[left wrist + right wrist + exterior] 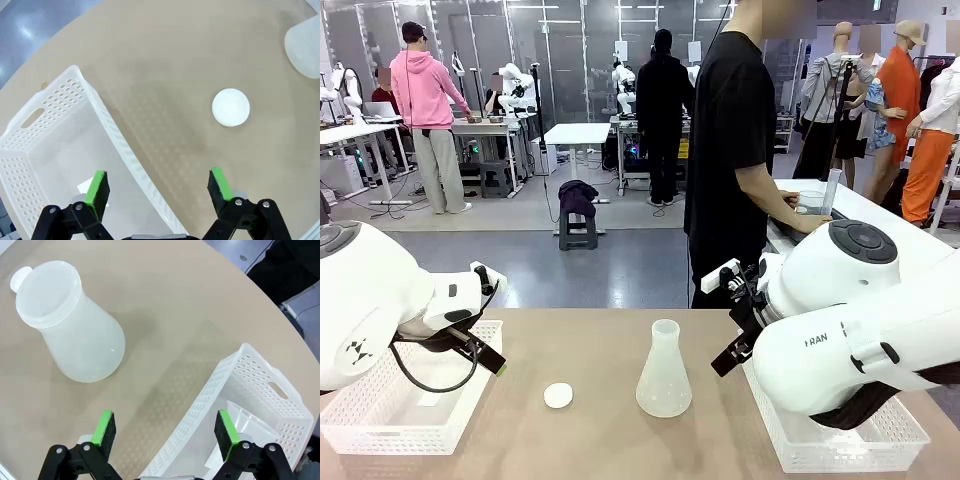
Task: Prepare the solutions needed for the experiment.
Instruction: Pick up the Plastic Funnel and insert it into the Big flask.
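Frosted flask (pixel 663 375) stands upright mid-table, with the white disc (pixel 558 395) at its nine o'clock; whether it holds any solutions we cannot tell. Our left gripper (pixel 159 186) and right gripper (pixel 165 427) both gape empty, over the left basket (pixel 115 135) and the right basket (pixel 210 400).

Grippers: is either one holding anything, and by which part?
Nothing is held. The left gripper and the right gripper both stand open and empty.

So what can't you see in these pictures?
- Any liquid in the flask: its frosted wall blurs it, right wrist view.
- Clear thing in the right basket: partly behind the right pincer, right wrist view.
- Right basket's inside, front view: the right arm covers it.
- Flask, left wrist view: cut by the corner.
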